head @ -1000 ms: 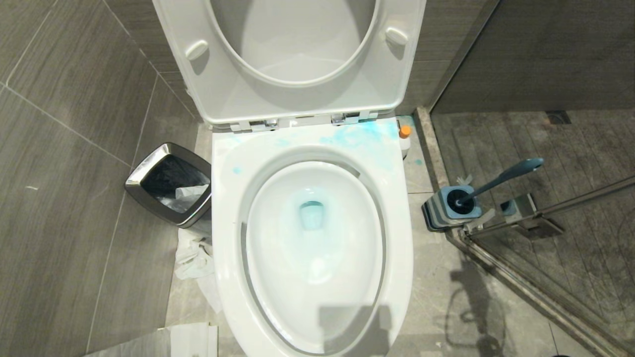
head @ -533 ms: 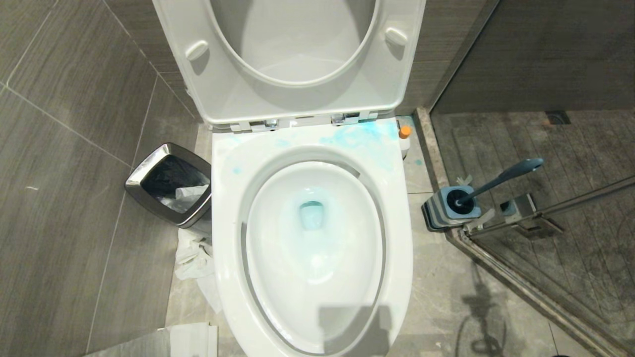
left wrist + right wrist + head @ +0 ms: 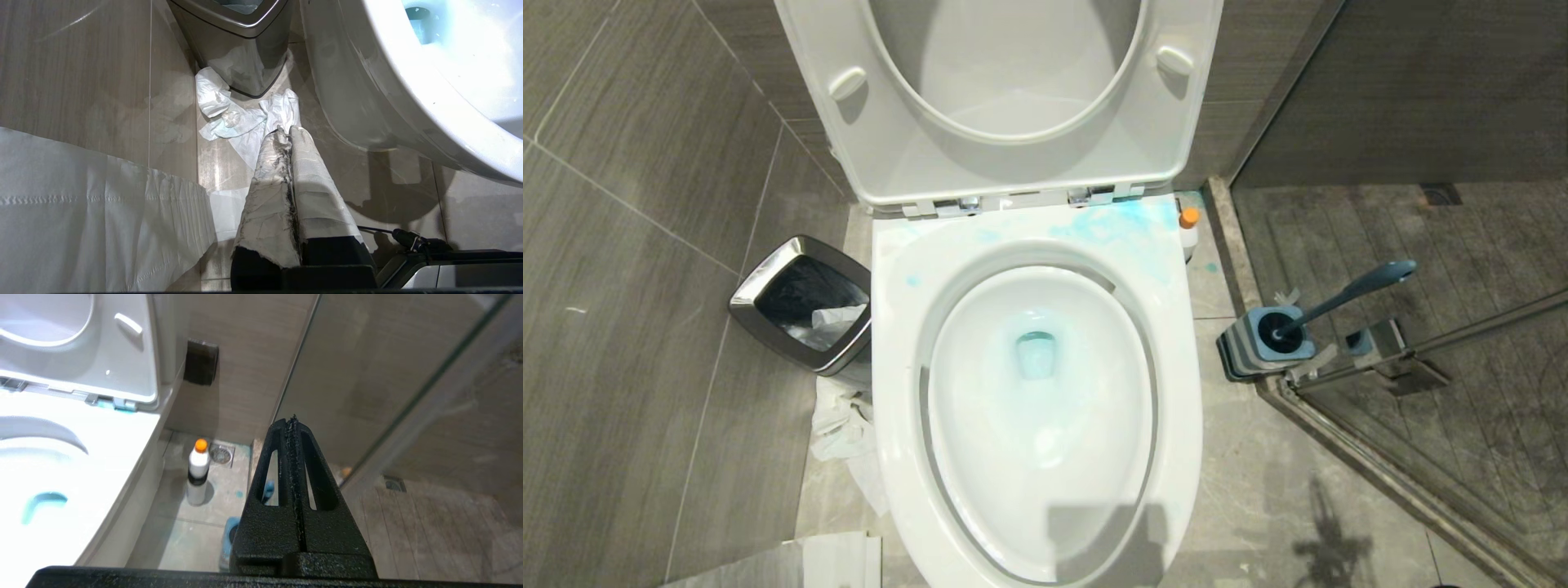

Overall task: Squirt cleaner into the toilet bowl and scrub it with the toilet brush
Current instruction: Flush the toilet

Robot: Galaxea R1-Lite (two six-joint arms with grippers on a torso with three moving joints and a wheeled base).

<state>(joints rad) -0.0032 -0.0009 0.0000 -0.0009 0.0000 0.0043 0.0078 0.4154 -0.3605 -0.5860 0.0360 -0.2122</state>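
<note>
The white toilet bowl (image 3: 898,343) fills the middle of the head view, lid and seat raised. Pale blue cleaner (image 3: 1115,227) smears its rear rim and tints the water (image 3: 1036,355). To its right the toilet brush (image 3: 1343,296) leans in its square stand (image 3: 1245,347) on the floor. Neither gripper shows in the head view. My left gripper (image 3: 286,130), fingers wrapped in white tape, is shut and empty low beside the bowl's outer wall (image 3: 359,102). My right gripper (image 3: 292,418) is shut and empty right of the bowl (image 3: 102,449), its fingers hiding most of the blue stand (image 3: 230,535).
A white bottle with an orange cap (image 3: 1189,227) stands by the bowl's rear right corner, near a floor drain (image 3: 221,454). A chrome-rimmed waste bin (image 3: 800,302) and crumpled paper (image 3: 841,425) lie left of the bowl. The glass shower door rail (image 3: 1421,351) borders the brush stand.
The arm's shadow on the floor right of the bowl has slid toward the near edge of the head view. Toilet, brush and bottle have stayed put.
</note>
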